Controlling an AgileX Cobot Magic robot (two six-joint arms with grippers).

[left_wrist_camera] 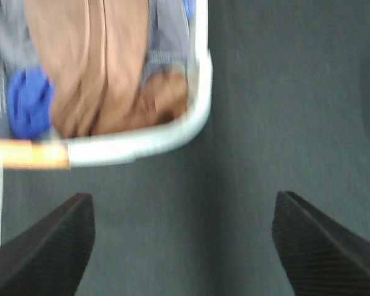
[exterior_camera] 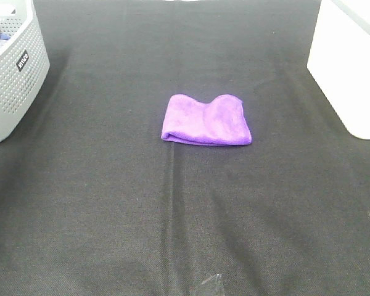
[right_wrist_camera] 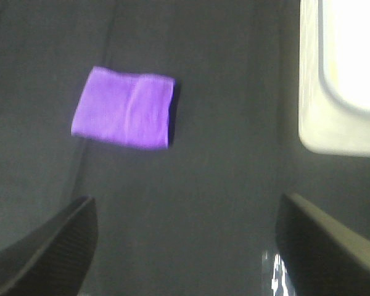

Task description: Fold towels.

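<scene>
The purple towel (exterior_camera: 206, 120) lies folded into a small rectangle on the black table, near the middle. It also shows in the right wrist view (right_wrist_camera: 124, 108), lying flat and apart from the fingers. Neither arm shows in the high view. My left gripper (left_wrist_camera: 182, 243) is open and empty above the black cloth, next to the grey basket's rim (left_wrist_camera: 142, 145). My right gripper (right_wrist_camera: 185, 246) is open and empty, with the towel ahead of it.
A grey perforated basket (exterior_camera: 12, 74) stands at the far left, holding brown and blue cloths (left_wrist_camera: 105, 68). A white bin (exterior_camera: 351, 68) stands at the far right, also in the right wrist view (right_wrist_camera: 339, 80). Clear tape bits (exterior_camera: 211, 282) lie near the front edge.
</scene>
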